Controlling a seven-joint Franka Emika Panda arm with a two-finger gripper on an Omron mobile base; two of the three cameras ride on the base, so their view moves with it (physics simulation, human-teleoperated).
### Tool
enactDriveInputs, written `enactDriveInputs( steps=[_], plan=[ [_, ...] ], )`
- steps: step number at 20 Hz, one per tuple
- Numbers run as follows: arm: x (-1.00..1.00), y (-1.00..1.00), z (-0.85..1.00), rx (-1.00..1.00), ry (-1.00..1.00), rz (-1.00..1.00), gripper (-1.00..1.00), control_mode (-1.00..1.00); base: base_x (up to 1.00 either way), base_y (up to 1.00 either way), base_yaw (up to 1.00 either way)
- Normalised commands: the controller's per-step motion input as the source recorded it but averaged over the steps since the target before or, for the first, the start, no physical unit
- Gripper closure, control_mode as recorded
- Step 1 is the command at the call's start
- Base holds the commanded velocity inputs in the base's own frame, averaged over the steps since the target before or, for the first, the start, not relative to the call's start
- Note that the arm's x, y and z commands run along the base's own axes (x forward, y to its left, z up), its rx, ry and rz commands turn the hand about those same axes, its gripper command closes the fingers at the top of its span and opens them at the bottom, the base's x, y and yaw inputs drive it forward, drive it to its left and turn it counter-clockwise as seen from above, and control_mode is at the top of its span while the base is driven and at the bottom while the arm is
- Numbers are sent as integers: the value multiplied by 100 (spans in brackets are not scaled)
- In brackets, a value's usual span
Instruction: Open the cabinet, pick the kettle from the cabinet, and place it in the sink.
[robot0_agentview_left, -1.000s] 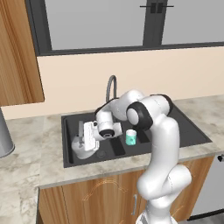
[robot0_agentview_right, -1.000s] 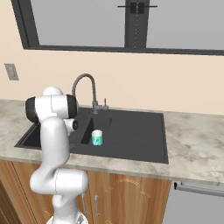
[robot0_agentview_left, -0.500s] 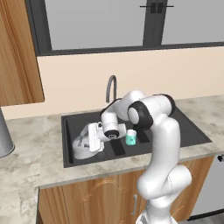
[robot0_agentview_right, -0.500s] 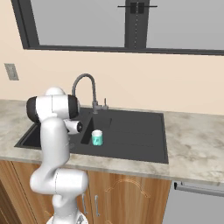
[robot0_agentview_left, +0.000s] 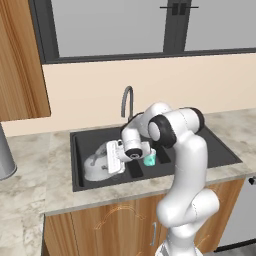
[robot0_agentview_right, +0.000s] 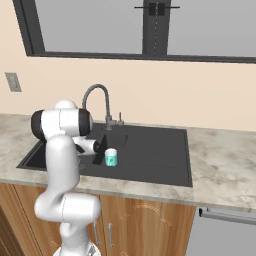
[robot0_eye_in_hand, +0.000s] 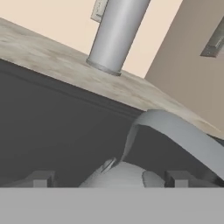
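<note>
Resting in sink (robot0_agentview_left: 80, 145), one kettle (robot0_agentview_left: 97, 167), one cup (robot0_agentview_left: 149, 159)

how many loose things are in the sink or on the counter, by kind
kettle: 1, in the sink
teal cup: 1, in the sink
tall grey cylinder: 1, on the counter
total: 3

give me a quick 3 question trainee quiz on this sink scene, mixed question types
1. True or false: the kettle lies inside the sink.
2. What stands in the basin right of the gripper? A) teal cup B) plate C) sponge
3. Are the gripper's jaws open or shut?

Key: 1 true. 2 A, the teal cup. 3 open, with the kettle's handle ahead of the fingers, not between them.
</note>
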Motion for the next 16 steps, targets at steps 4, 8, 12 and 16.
enactDriveInputs(
  steps=[4, 8, 12, 16],
  plan=[
    [-9, -20, 0, 0, 2, -1, -100, -100, 0, 0, 0],
    [-7, -7, 1, -6, 24, -16, -100, -100, 0, 0, 0],
    [-5, -3, 7, -19, 34, -26, -100, -100, 0, 0, 0],
    [-2, -9, 15, -21, 31, -17, -100, -100, 0, 0, 0]
  ],
)
